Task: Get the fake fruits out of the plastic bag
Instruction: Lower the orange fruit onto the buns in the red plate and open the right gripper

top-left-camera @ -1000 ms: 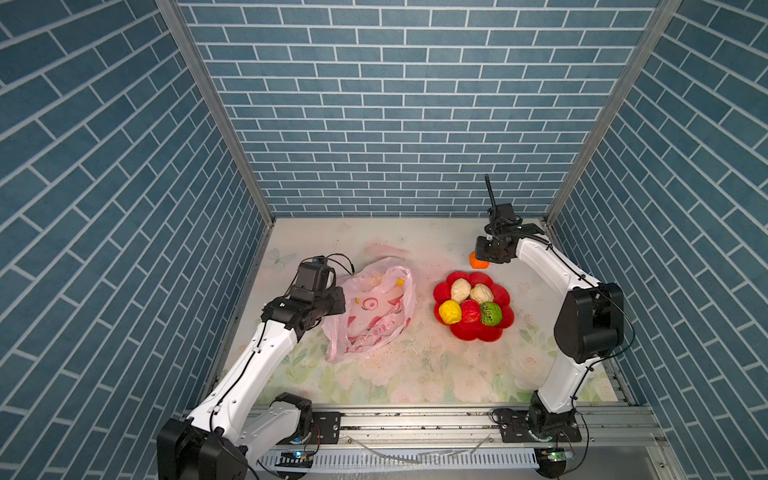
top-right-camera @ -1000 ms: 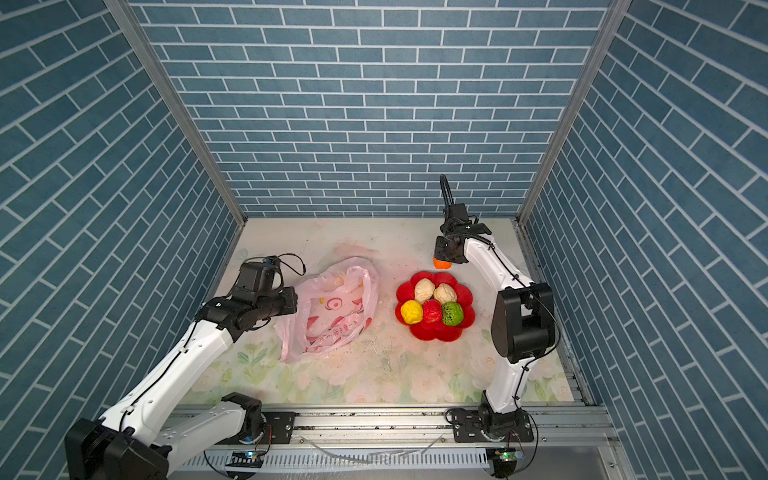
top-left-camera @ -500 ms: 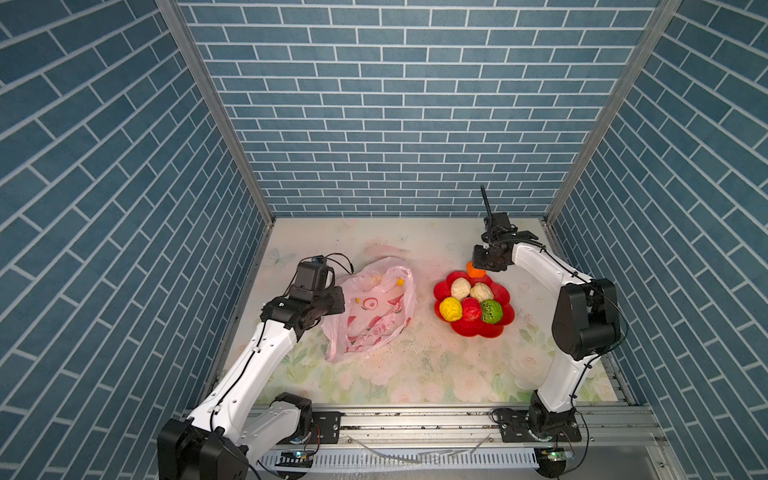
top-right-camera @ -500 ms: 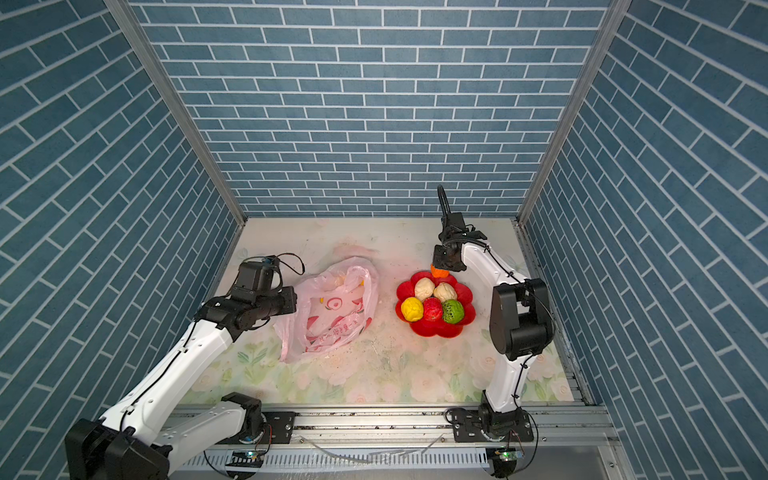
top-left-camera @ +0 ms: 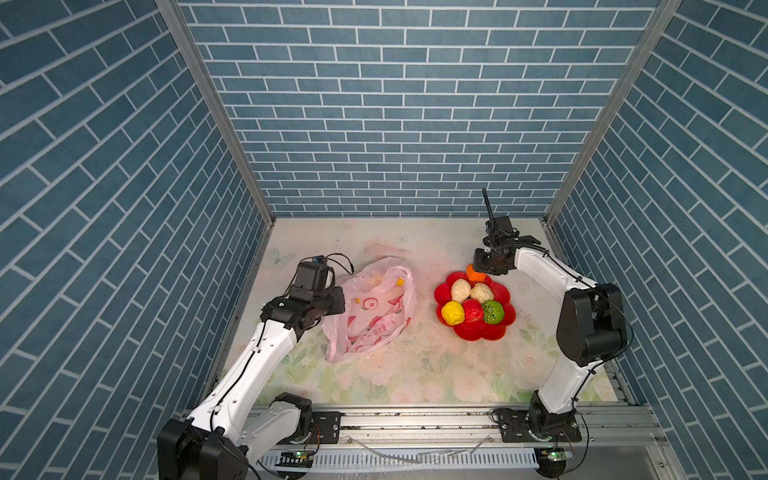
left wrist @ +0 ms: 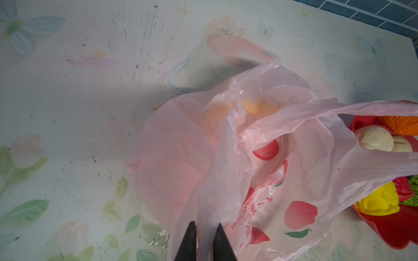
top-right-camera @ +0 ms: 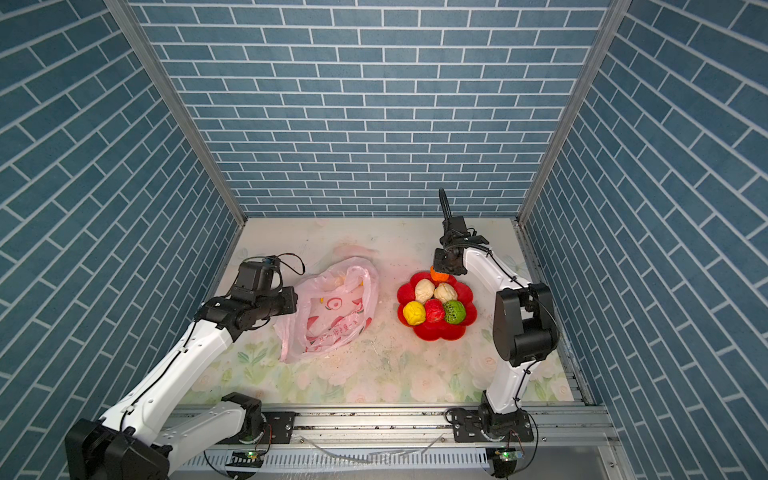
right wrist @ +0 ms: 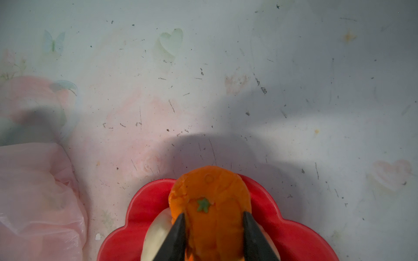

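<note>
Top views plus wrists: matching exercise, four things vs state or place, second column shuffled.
1. orange toy fruit
2. thin translucent pink plastic bag
3. textured green toy fruit
4. red flower-shaped dish

A. rests in the dish
B. pinched by the left gripper
C. right of the bag, top views
D. gripped by the right gripper

Pairs: 1-D, 2-B, 3-A, 4-C

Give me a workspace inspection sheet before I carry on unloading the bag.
Surface: floral table, scuffed.
Job's things: plastic bag lying open, a yellow item showing through its film; five fake fruits in the red dish; orange fruit over the dish's far rim.
Clutter: crumbs and specks beside the bag.
Claws: left claw shut on the bag's film; right claw shut on the orange fruit.
Cables: black cable looped at the left wrist.
Surroundings: blue brick walls on three sides; metal rail in front.
</note>
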You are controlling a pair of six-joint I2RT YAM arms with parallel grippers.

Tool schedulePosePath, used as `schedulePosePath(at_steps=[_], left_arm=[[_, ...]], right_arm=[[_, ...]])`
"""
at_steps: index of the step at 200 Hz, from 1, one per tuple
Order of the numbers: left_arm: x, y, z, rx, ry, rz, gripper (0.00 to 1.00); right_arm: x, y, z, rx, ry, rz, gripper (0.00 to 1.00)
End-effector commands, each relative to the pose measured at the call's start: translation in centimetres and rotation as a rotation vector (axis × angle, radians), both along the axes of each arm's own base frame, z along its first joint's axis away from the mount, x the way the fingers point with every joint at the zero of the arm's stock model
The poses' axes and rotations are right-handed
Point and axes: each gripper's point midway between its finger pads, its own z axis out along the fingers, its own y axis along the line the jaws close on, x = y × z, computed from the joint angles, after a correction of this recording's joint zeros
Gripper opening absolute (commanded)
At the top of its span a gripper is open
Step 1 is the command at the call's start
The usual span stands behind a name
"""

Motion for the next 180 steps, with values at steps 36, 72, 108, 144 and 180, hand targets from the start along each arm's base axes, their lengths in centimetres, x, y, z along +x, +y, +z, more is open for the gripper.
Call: schedulePosePath(at_steps=[36,72,108,144,180], left_arm=[[0.0,-0.1,0.0,-0.012,-0.010,-0.009,0.16],[0.0,-0.2,-0.1,-0.018,-0.008,-0.015,0.17],[-0.1,-0.3,0.0,-0.020,-0.009,-0.016,0.17],[-0.1,-0.2,0.2,-0.018,-0.013,-0.015,0.17],[-0.1,-0.1,0.2,-0.015,-0.012,-0.013,0.17]], right_arm=[[-1.9,-0.5,0.3,0.013,0.001,-0.027,0.00],[-2.5,-0.5,-0.2,0.010,0.012,-0.028,0.00],[-2.6,-0.3,-0.9,0.006,0.022,-0.028,0.08],[-2.3,-0.3,-1.2,0.005,0.024,-0.033,0.16],[-2.1,-0.2,-1.2,0.007,0.023,-0.034,0.26]])
